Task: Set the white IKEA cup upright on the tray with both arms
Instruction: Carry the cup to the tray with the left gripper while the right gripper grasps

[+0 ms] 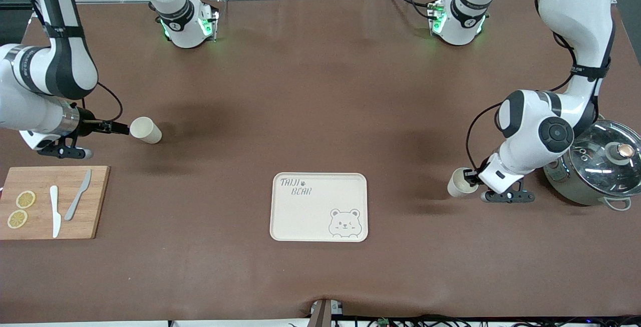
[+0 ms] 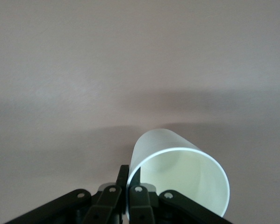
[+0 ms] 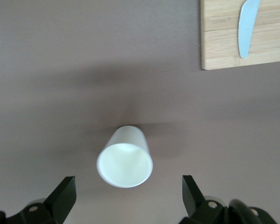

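A white cup (image 1: 460, 183) is upright near the left arm's end of the table. My left gripper (image 1: 470, 179) is shut on its rim. In the left wrist view one finger is inside and one outside the cup (image 2: 182, 172), with the left gripper (image 2: 130, 170) pinching the rim. A second white cup (image 1: 146, 130) stands upright toward the right arm's end. My right gripper (image 1: 124, 128) is open just short of its mouth, apart from it. In the right wrist view that cup (image 3: 125, 156) lies ahead of the right gripper (image 3: 128, 183). The cream tray (image 1: 310, 217) is empty.
A steel pot with a glass lid (image 1: 598, 167) stands close beside the left arm's wrist. A wooden cutting board (image 1: 95, 202) with two lemon slices, a white knife and a grey knife lies nearer the front camera than the right gripper; it also shows in the right wrist view (image 3: 224, 42).
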{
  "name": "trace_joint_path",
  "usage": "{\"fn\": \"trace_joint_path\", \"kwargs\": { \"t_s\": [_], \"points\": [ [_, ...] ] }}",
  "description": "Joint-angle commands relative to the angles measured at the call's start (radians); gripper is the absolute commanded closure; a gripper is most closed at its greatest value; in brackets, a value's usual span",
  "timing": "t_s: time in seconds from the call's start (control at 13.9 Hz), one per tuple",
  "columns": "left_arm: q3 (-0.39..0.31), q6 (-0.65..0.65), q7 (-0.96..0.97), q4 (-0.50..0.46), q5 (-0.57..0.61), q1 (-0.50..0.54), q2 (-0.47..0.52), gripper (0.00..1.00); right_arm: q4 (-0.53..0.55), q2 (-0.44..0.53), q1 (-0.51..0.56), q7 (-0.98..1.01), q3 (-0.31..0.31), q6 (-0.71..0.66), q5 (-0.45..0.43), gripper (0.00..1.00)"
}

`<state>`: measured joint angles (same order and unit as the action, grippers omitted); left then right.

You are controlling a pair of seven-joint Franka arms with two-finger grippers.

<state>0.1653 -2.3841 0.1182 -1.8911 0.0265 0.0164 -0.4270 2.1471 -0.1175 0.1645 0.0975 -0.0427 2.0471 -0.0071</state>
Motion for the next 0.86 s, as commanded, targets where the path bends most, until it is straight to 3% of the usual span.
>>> {"fn": "trace_joint_path", "kwargs": {
  "t_s": [0.0,0.29,0.43,0.58,0.72,0.79],
  "points": [
    [0.04,0.106,0.053,0.07,-0.007,-0.004,0.014,1.0,0.132,0.044,0.067,0.056,0.01,0.1,0.001,0.0],
    [0.051,0.186,0.227,0.18,-0.008,-0.104,-0.013,1.0,0.336,0.039,0.085,0.048,0.01,0.494,0.003,0.0],
    [0.051,0.218,0.309,0.248,-0.014,-0.16,-0.048,1.0,0.359,0.038,0.081,0.037,0.012,0.515,0.01,0.0],
    [0.049,0.252,0.41,0.324,-0.02,-0.214,-0.094,1.0,0.363,0.033,0.079,0.036,0.014,0.507,0.012,0.3],
    [0.049,0.272,0.471,0.394,-0.02,-0.252,-0.146,1.0,0.363,0.027,0.078,0.036,0.015,0.451,0.016,0.96],
    [0.049,0.285,0.485,0.432,-0.019,-0.277,-0.18,1.0,0.363,0.028,0.076,0.034,0.017,0.411,0.027,1.0]
  ]
}}
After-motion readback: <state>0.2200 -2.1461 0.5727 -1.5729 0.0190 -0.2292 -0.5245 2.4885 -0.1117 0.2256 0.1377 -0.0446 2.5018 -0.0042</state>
